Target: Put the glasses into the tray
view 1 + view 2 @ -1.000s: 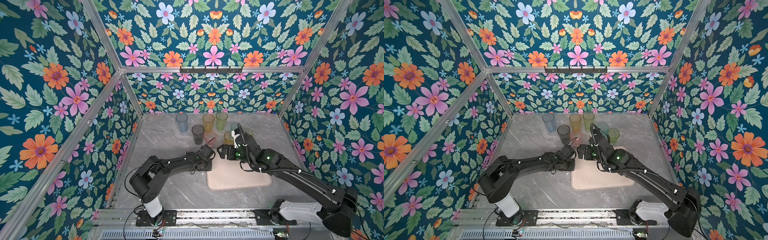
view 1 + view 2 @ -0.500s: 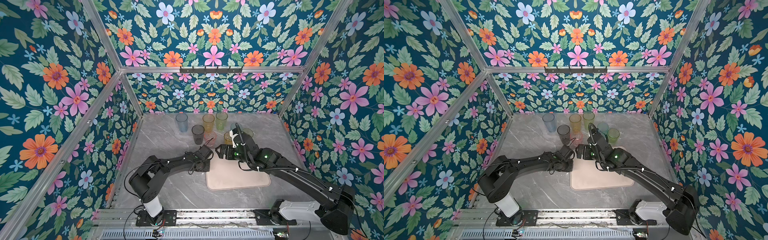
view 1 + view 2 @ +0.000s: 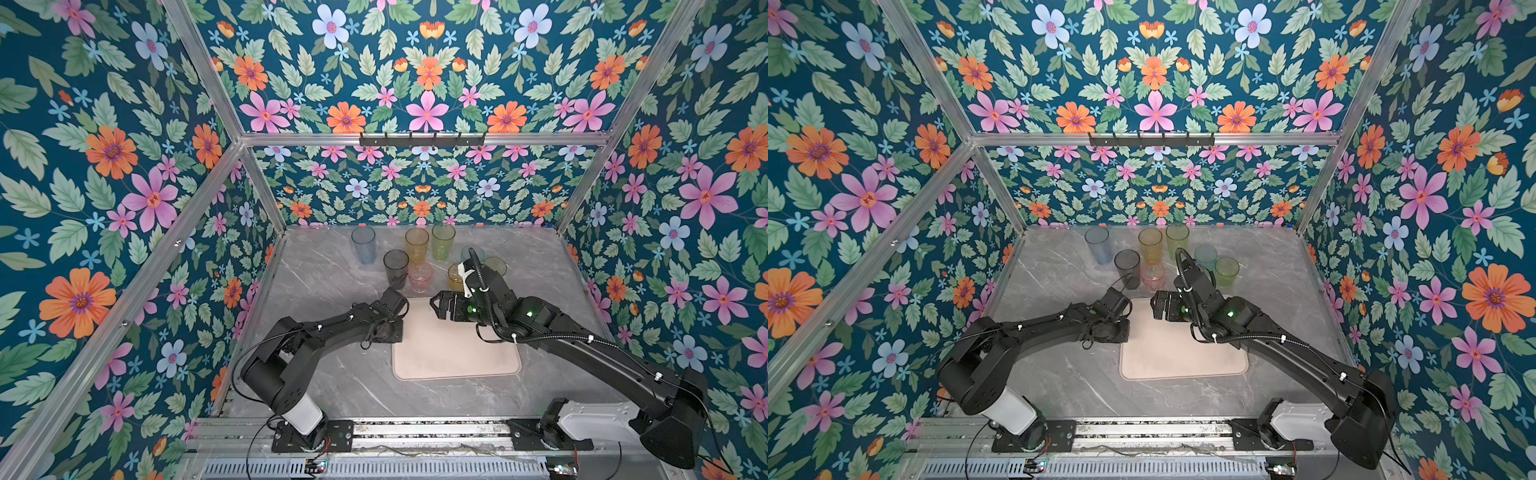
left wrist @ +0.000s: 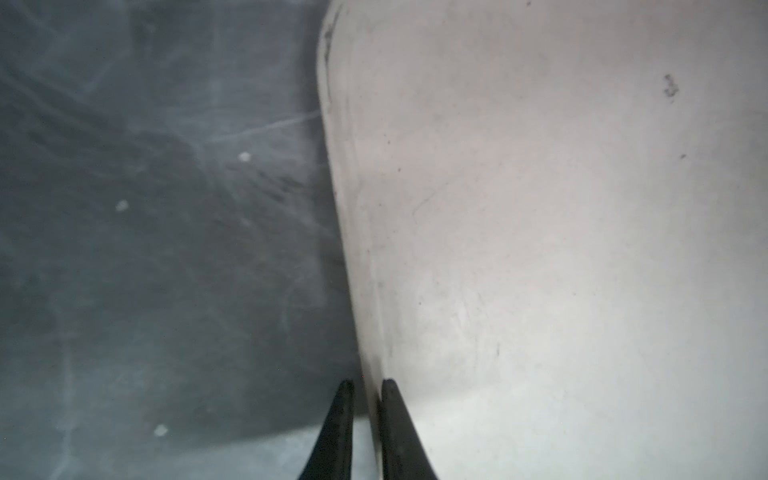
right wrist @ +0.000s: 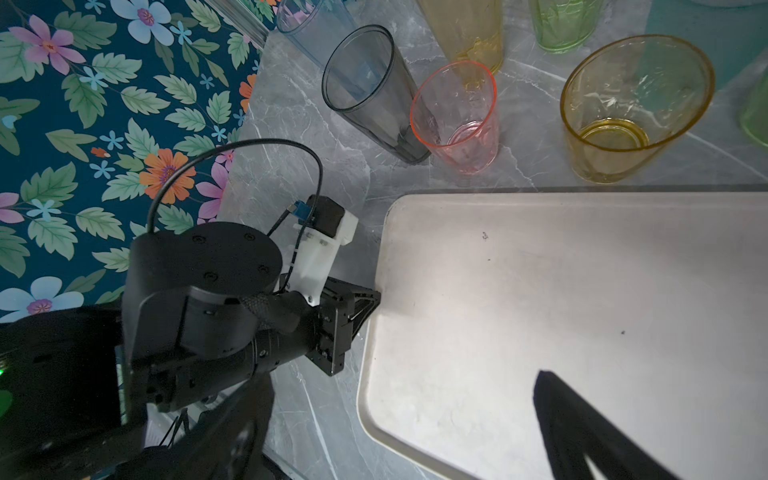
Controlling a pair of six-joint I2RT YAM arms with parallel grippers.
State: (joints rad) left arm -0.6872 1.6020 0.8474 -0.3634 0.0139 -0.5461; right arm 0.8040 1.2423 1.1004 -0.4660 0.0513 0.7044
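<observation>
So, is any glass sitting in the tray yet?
No, the tray holds nothing; the glasses stand on the table beyond its rim.

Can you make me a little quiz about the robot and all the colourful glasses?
1. True or false: a glass already stands in the tray.
2. The left gripper has a finger on each side of: A) the tray's rim, B) a green glass, C) a cable.
3. Fill in: the short pink glass stands next to a tall ___ glass.
Key: 1 false; 2 A; 3 grey, the grey glass.
</observation>
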